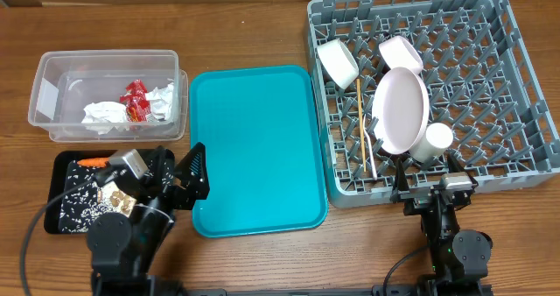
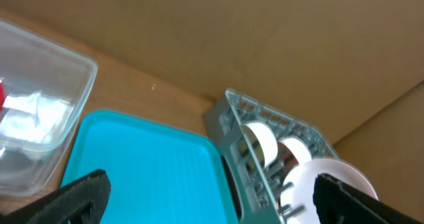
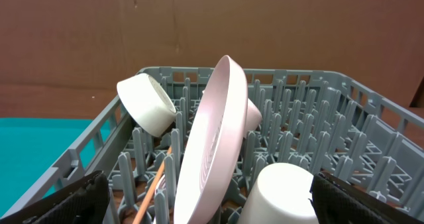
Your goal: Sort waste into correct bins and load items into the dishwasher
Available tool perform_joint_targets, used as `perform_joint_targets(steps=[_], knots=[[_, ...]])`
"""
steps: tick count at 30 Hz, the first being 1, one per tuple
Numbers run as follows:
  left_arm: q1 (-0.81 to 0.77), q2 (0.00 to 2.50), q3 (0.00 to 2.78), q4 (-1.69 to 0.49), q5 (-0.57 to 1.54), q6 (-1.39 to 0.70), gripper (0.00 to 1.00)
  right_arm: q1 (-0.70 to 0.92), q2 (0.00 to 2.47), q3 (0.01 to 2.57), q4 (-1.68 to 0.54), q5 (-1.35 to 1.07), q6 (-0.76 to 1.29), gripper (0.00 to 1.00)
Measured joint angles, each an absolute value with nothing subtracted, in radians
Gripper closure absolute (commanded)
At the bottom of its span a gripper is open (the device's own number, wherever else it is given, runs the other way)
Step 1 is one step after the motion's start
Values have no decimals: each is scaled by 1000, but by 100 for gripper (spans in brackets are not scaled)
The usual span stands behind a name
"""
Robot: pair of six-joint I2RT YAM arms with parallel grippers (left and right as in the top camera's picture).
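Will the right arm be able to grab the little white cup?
Probably yes. The cup stands just inside the rack, by its near wall, right before the open right end effector; only that wall lies between.

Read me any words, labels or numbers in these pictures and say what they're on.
No text can be read in any view.
Red wrapper in the clear tub: any print is too small to read.
Pale patch on the tub's left wall: too blurred to tell.

Left arm (image 1: pixel 122 230) hides part of black tray (image 1: pixel 70 166)
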State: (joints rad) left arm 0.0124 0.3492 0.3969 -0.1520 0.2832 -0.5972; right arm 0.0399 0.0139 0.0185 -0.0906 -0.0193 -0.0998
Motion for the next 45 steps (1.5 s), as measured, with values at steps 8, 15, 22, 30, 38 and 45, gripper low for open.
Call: perform_joint_targets(steps=[8,15,22,30,38,45], knots=[[12,250,145,112,272,-604,0,40,14,19,-90,-19,-101,0],[12,187,23,162,249,-604,0,40,14,19,-90,-19,-101,0],[12,115,9,66,194,-534,0,40,14,19,-90,-19,-101,0],[12,18,9,-60,169,-257,0,40,14,19,-90,-19,-101,0],[12,17,9,-61,162,31,0,40,14,19,-90,-19,-101,0],[13,17,9,-64,135,125,0,40,14,19,-90,-19,-101,0]])
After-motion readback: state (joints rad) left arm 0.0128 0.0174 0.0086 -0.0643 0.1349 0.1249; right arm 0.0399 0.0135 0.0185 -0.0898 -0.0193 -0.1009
